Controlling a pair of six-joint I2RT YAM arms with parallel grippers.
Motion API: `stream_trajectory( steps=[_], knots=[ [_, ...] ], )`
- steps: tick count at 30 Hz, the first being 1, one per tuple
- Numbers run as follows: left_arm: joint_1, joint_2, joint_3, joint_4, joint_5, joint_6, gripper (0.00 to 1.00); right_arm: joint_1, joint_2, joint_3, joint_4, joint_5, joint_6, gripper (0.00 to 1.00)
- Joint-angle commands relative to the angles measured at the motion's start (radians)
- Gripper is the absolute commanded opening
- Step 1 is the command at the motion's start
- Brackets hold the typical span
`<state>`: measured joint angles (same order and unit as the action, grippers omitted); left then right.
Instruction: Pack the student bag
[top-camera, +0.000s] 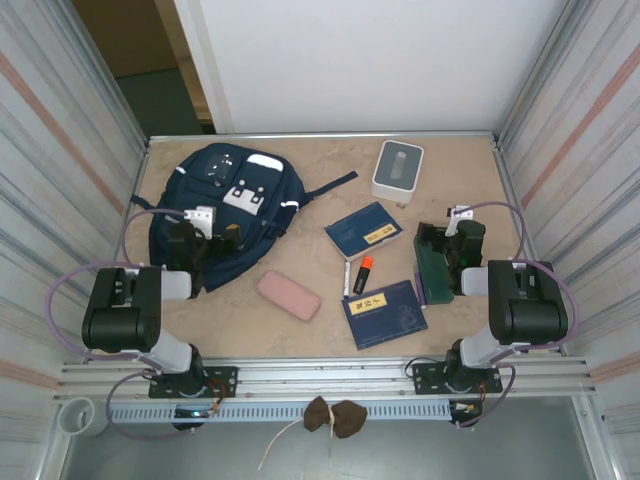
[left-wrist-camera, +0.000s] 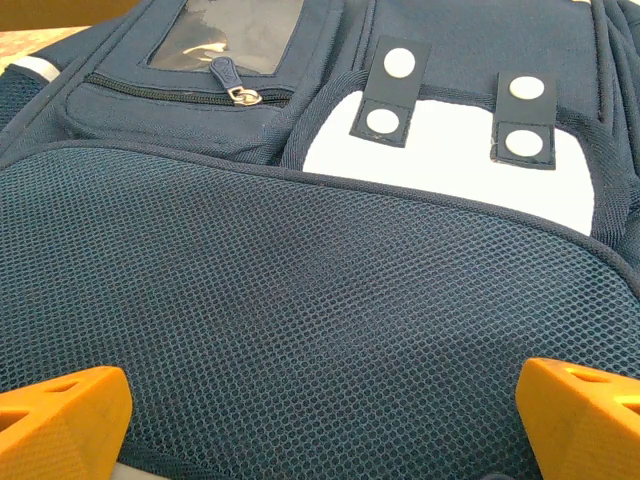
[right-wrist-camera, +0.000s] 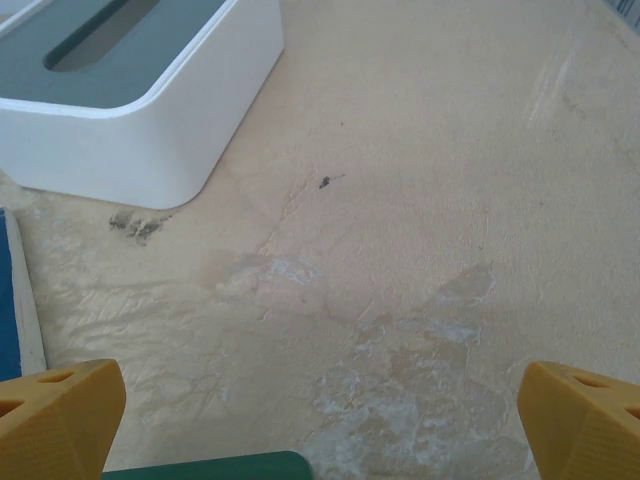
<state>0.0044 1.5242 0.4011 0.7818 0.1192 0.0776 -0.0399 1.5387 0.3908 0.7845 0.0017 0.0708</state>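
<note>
Beige tabletop (top-camera: 300, 255): student bag (top-camera: 225, 205) apparently unpacked; blue books (top-camera: 363, 230), highlighter (top-camera: 362, 272) and pink case (top-camera: 288, 295) lie to the right of the bag. Left gripper (left-wrist-camera: 320, 400) and right gripper (right-wrist-camera: 320, 410) gape empty.

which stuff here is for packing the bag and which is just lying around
For the job, likely: student bag; upper blue book; lower blue book; pink case; orange-capped marker; flat green item.
Lying about, probably: white box; brown lump on the near rail.

Table (top-camera: 330, 165): student bag (top-camera: 225, 165), white box (top-camera: 397, 170), blue bk (top-camera: 363, 231), 2nd bk (top-camera: 384, 313), marker (top-camera: 361, 272), pink case (top-camera: 288, 295).
</note>
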Motion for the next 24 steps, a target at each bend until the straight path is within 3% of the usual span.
stream_trajectory(
  steps=[1,24],
  knots=[
    [-0.004,-0.013,0.012,0.004,-0.005,-0.001,0.99,-0.005,0.003,0.019,0.015,-0.002,0.012,0.99],
    [-0.004,-0.013,0.013,0.001,-0.004,-0.001,0.99,-0.009,0.003,0.021,0.012,-0.011,0.017,0.99]
  ],
)
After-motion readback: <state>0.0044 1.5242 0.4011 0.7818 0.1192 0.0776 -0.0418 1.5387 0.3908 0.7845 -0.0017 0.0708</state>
